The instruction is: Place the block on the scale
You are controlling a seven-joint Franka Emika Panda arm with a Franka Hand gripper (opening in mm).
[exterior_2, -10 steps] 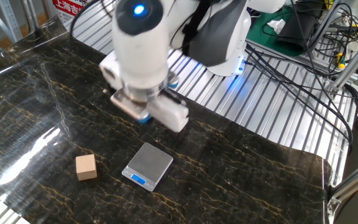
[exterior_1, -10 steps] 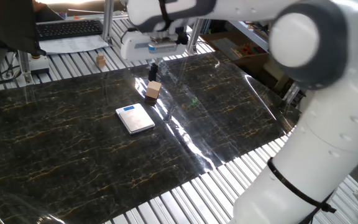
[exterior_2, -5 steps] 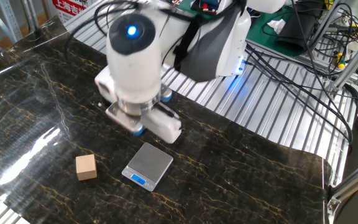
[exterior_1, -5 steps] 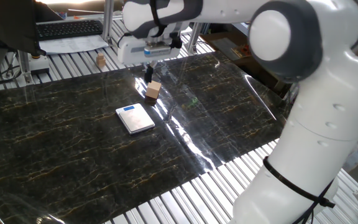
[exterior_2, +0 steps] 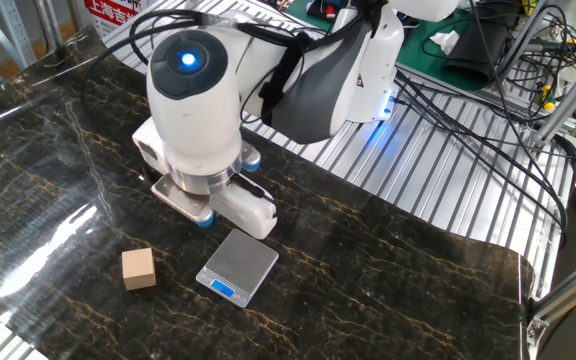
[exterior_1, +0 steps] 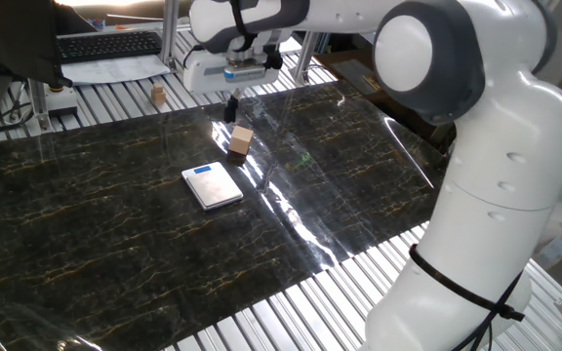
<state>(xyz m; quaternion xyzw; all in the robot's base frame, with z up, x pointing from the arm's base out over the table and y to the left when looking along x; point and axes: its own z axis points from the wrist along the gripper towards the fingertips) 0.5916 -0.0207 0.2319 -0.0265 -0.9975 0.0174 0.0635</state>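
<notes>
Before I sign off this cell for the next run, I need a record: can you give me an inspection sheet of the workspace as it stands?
Surface: dark marbled mat over a ribbed metal table; glare streaks.
Job's things: block on the mat, beside the scale, not touching; scale pan bare.
Clutter: small tan wooden piece beyond the mat.
Tool: tool above the block, apart from it; gripper shut.
Cables: black bundle behind the robot base.
Surroundings: keyboard, metal frame posts.
</notes>
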